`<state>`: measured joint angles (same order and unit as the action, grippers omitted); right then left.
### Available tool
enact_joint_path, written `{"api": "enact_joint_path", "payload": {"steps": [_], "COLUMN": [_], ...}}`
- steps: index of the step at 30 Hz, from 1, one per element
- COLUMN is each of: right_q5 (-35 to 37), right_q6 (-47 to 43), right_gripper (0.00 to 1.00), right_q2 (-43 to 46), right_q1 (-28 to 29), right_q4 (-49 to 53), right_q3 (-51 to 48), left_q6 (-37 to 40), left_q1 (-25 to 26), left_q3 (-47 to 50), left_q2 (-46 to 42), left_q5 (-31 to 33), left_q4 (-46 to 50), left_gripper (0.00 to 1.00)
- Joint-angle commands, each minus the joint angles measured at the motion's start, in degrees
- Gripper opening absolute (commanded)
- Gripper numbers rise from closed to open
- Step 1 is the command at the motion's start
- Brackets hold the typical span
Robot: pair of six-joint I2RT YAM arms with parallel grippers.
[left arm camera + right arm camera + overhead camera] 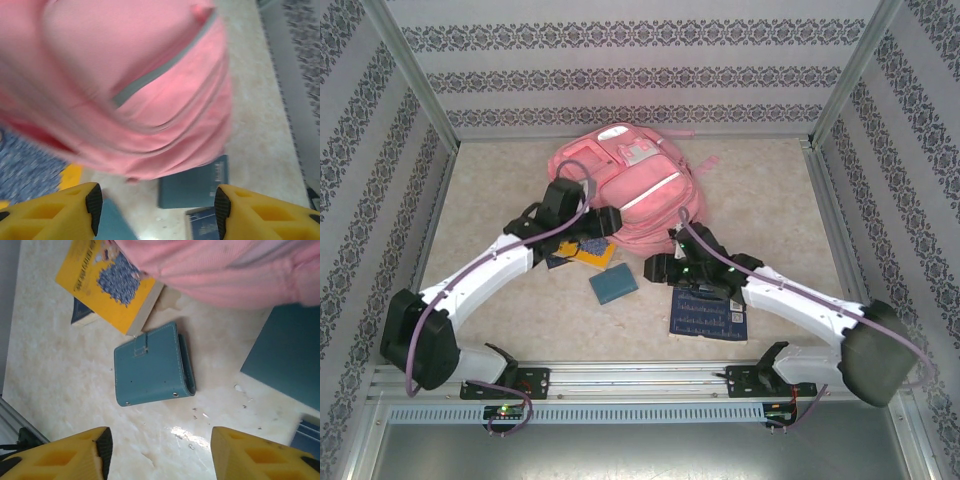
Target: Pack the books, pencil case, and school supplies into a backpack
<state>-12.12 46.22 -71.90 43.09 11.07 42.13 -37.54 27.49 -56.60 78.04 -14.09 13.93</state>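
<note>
the pink backpack (620,180) is lying flat in the middle of the desk (770,210). the left claw (157,205) is hovering just off the backpack's near left side, its yellow fingers (75,210) standing apart with nothing between them. the right claw (160,450) is hanging over bare desk near the bag's near right corner, gaping too and gripping nothing. a yellow book (107,282) is lying against the bag, one corner hidden by the pink fabric, and it is resting on a navy book (82,312). just beside it a small dark-teal block (150,365), stitched like a wallet with a flap, is lying on its own. a plain teal book (285,355) is lying on its other side. another navy book (708,312) is resting nearest the right arm.
</note>
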Motion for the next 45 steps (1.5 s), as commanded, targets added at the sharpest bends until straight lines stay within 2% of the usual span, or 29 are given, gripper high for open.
{"api": "enact_joint_path", "payload": {"steps": [1,4,7,12,16,19,24,29,36,42,45], "right_q5": [0.20,0.36,0.46,1.64,0.66,0.85,2.76,3.45,-1.83,-7.46,-7.73], "right_q6": [7.41,9.98,11.42,10.72,10.30,9.86,9.42,9.32,10.45,12.46,12.73], "right_gripper": [0.50,0.48,0.45,0.45,0.47,0.49,0.58,0.62,0.66,0.65,0.64], "right_q2": [-3.19,-5.08,-6.75,-8.90,-12.28,-14.26,-13.17,-11.77,-14.49,-18.50,-18.96], "right_q1": [1.61,2.14,2.33,4.21,5.55,6.20,6.26,5.88,4.85,1.31,-0.25], "right_q4": [-9.69,-14.74,-15.66,-14.02,-15.19,-15.35,-15.09,-15.19,-19.96,-28.35,-29.10], "right_q3": [-3.44,-5.39,-5.27,-3.69,-2.70,-2.26,-4.12,-5.91,-6.69,-8.59,-9.32], "left_q6": [-6.52,-7.02,-8.11,-10.09,-8.57,-9.75,-14.01,-15.77,-16.38,-17.17,-18.45], "left_q1": [-1.00,-1.02,-1.07,-1.06,-1.09,-1.06,-0.47,0.30,2.02,2.67,2.72], "left_q3": [9.15,13.17,14.93,22.00,24.44,26.34,30.99,33.32,34.27,35.55,36.04], "left_q2": [-0.13,1.58,5.12,4.49,4.50,5.71,6.00,4.46,2.21,5.45,8.16], "left_q5": [5.29,4.87,3.14,1.87,1.67,-2.47,-9.77,-13.40,-16.87,-17.65,-18.12], "left_q4": [-9.54,-17.22,-21.31,-25.88,-26.56,-29.97,-38.44,-39.78,-38.84,-42.08,-45.58], "left_gripper": [0.60,0.57,0.55,0.55,0.56,0.57,0.57,0.58,0.59,0.58,0.55]}}
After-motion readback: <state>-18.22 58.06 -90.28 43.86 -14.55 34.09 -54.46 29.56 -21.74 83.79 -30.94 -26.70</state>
